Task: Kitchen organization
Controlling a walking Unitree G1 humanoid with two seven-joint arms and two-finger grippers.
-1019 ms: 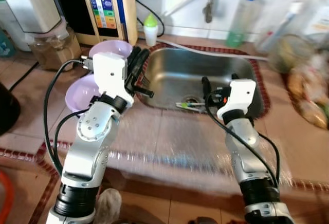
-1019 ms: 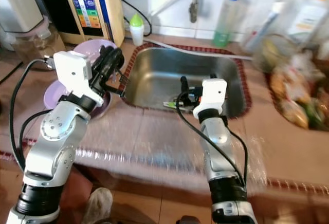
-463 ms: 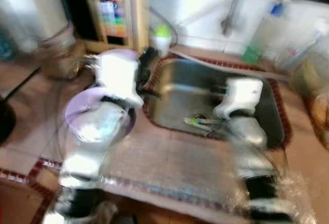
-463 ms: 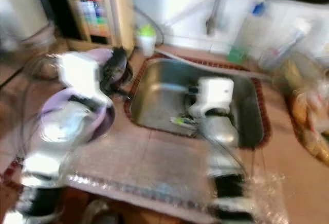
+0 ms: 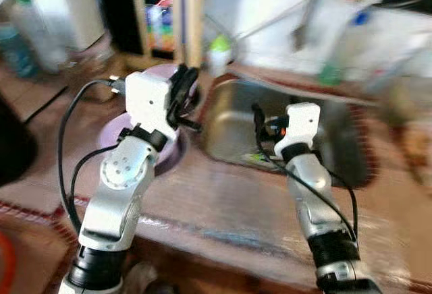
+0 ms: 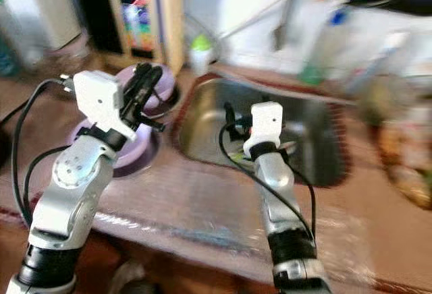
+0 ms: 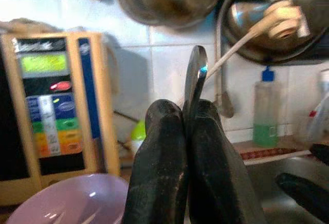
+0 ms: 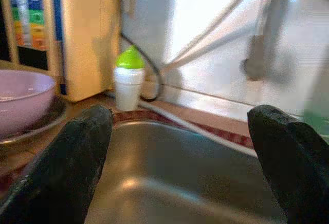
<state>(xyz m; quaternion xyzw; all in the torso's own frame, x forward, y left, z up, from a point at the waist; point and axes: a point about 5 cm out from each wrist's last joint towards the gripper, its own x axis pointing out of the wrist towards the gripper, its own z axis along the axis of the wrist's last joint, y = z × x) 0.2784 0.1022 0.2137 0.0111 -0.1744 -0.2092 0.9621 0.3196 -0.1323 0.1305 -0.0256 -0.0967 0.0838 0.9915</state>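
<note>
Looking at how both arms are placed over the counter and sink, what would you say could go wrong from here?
The left gripper pinches a metal utensil by a thin edge, so it may slip or twist out. It hangs close above the purple bowls, which a downward move might knock. The open right gripper sits low over the sink and might scrape its wall.

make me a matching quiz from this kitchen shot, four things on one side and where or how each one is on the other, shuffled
Things:
1. left gripper
2. right gripper
3. purple bowl
4. small white bottle with green cap

States or places:
A. on the counter beside the sink, near the left gripper
B. jaws wide apart, over the sink
C. jaws closed on a metal spoon
D. at the back of the counter, by the sink's far corner, next to the beige appliance

Pairs: 1-C, 2-B, 3-A, 4-D
</note>
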